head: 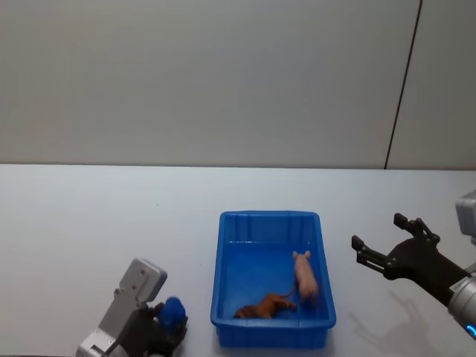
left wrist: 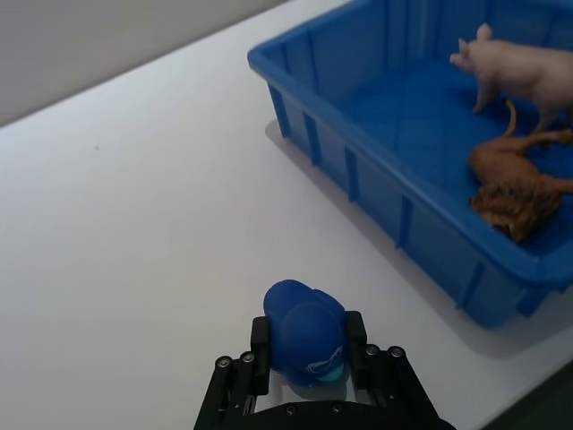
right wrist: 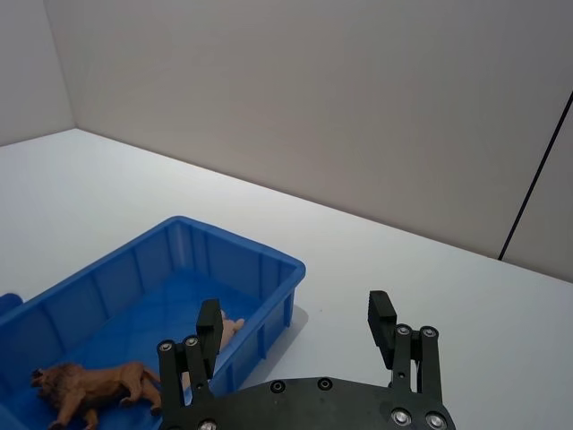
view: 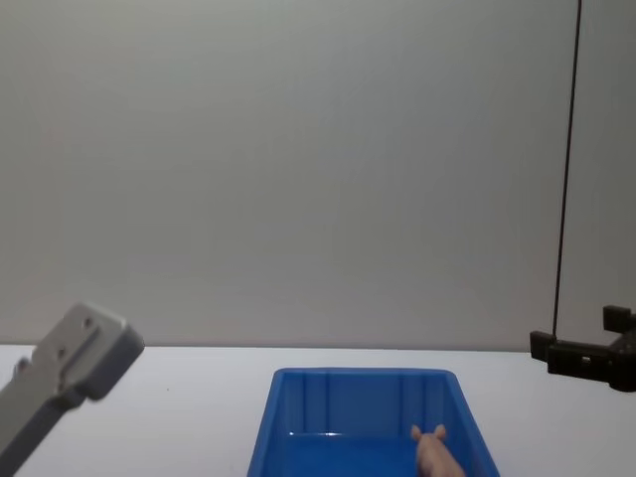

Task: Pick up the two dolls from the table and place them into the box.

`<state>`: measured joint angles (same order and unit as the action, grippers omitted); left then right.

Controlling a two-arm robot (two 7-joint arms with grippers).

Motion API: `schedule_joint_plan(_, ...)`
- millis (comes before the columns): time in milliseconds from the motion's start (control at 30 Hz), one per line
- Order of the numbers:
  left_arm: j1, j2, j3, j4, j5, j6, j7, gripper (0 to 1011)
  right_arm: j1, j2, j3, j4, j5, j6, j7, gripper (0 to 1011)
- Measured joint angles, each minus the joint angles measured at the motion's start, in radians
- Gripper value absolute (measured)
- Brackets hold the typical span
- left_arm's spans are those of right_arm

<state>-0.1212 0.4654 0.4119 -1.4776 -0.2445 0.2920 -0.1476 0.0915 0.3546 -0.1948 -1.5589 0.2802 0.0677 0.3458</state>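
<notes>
Plastic, bright blue and thick-rimmed, makes up the box (head: 272, 279), which we see from the head sitting on the plain white table (head: 89, 216). Inside it lies the pale pink doll (head: 305, 274) by the right wall, with a brown lion figure (head: 265, 306) at the near end. Left of the box, the left gripper (head: 165, 325) clamps the dark-blue doll (head: 173, 312) low over the table. The right gripper (head: 376, 241) hangs to the right of the box, fingers spread and holding nothing.

From the left wrist we see the dark-blue doll (left wrist: 306, 333) as a smooth rounded lump pinched between the black fingers (left wrist: 258, 351); the box (left wrist: 358, 152) shows ribbed outer walls, the pink doll (left wrist: 515, 72) standing on four legs beside the shaggy-maned lion (left wrist: 515, 184).

From the right wrist we see the open right gripper (right wrist: 295, 336) over the box rim (right wrist: 246, 251).

From the chest, the pink doll's pointed ears (view: 428, 433) peek up inside the box (view: 363, 407).
</notes>
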Motion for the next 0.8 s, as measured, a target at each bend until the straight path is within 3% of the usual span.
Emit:
schedule_joint_plan(400, -0.052, -0.031, -0.007, -0.043, 0.056, -0.047, -0.008, 426, 0.0, 0.0, 0.0, 0.0, 0.0, 0.0, 0.0, 1001)
schedule_joint_plan(700, -0.126, -0.103, 0.012, -0.012, 0.084, -0.111, -0.061, 366, 0.0, 0.0, 0.0, 0.0, 0.0, 0.0, 0.0, 1001)
schedule_joint_plan(800, -0.153, -0.132, 0.021, 0.012, 0.088, -0.135, -0.084, 416, 0.0, 0.0, 0.0, 0.0, 0.0, 0.0, 0.0, 1001)
